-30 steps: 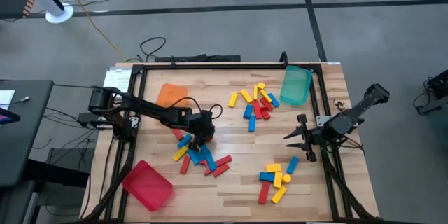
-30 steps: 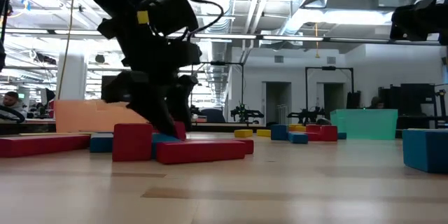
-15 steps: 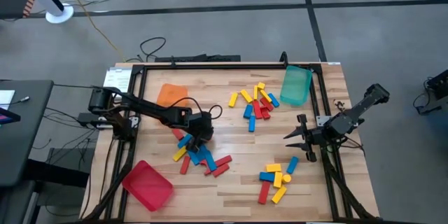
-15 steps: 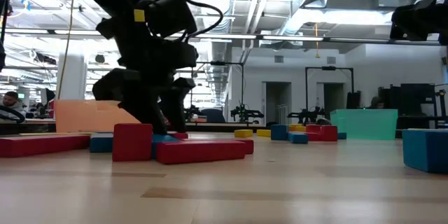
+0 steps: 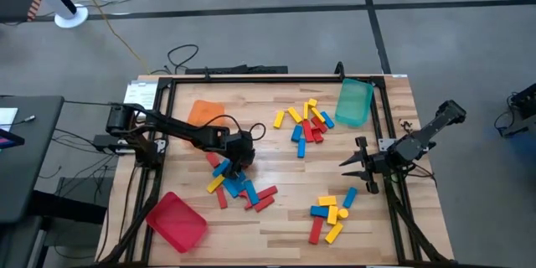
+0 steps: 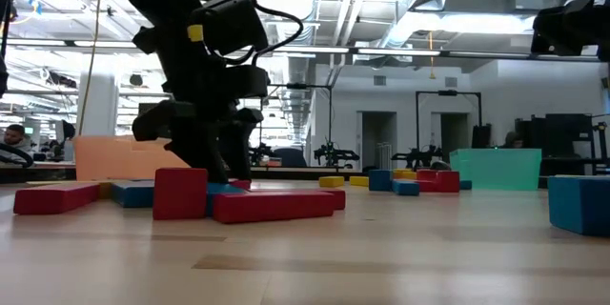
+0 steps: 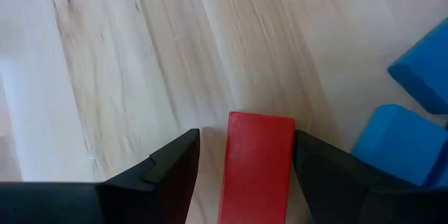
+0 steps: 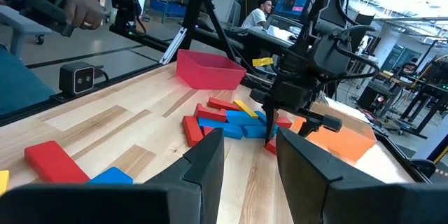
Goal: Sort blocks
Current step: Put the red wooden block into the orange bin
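The left gripper (image 5: 237, 164) is lowered over the left-hand cluster of blocks (image 5: 239, 186) near the middle of the wooden desk (image 5: 285, 218). In the left wrist view its fingers (image 7: 157, 175) stand part open on either side of a red block (image 7: 257, 164) lying flat on the desk; one finger appears to touch the block's edge, a narrow gap shows at the other, and whether the block is clamped cannot be told. Two blue blocks (image 7: 406, 143) lie just beside it. In the low view the left arm (image 6: 205, 86) comes down behind an upright red block (image 6: 180, 193) and a long red bar (image 6: 276, 205). The right gripper (image 5: 356, 164) waits above the desk's right side, near the frame, its fingers (image 8: 203, 175) partly open and holding nothing. A second cluster of red, blue and yellow blocks (image 5: 303, 121) lies at the far middle of the desk, beside the green tray (image 5: 354, 102). A third cluster (image 5: 332, 212) lies at the near right. The orange tray (image 5: 204, 114) sits at the far left, and the red tray (image 5: 177, 221) sits at the near left corner.
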Action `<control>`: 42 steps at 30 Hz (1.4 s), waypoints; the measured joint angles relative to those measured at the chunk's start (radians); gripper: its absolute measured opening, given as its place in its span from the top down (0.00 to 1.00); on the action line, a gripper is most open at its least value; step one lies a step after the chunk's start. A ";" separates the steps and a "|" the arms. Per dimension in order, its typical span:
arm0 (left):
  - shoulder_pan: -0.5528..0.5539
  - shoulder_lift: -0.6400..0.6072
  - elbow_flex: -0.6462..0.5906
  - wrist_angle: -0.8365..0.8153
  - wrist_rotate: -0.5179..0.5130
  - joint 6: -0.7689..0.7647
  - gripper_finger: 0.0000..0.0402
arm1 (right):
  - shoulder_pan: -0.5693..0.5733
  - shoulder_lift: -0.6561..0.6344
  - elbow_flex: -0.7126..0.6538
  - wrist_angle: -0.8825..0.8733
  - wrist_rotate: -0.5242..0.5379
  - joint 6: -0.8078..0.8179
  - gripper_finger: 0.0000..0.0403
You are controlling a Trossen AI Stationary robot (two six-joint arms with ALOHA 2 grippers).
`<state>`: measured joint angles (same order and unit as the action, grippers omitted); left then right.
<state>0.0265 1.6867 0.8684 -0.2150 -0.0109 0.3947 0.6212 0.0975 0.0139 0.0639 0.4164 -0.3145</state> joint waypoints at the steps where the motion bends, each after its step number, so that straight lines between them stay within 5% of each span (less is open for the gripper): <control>1: 0.000 0.000 0.000 0.000 0.001 -0.003 0.46 | 0.000 0.000 0.000 0.000 0.000 0.000 0.63; 20: 0.000 0.000 0.000 0.022 0.004 0.023 0.68 | 0.000 0.000 0.000 0.000 0.000 0.000 0.63; 28: 0.000 0.000 0.001 0.031 0.004 0.027 0.69 | 0.000 0.000 0.000 0.000 0.000 0.000 0.63; 38: -0.024 -0.005 0.194 -0.221 -0.006 0.041 0.69 | 0.000 0.000 0.000 0.000 0.000 0.000 0.63; 42: -0.039 -0.006 0.292 -0.399 -0.109 0.060 0.69 | 0.000 0.000 0.000 0.000 0.000 0.000 0.63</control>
<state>-0.0121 1.6810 1.1602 -0.6140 -0.1201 0.4546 0.6214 0.0977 0.0139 0.0636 0.4164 -0.3141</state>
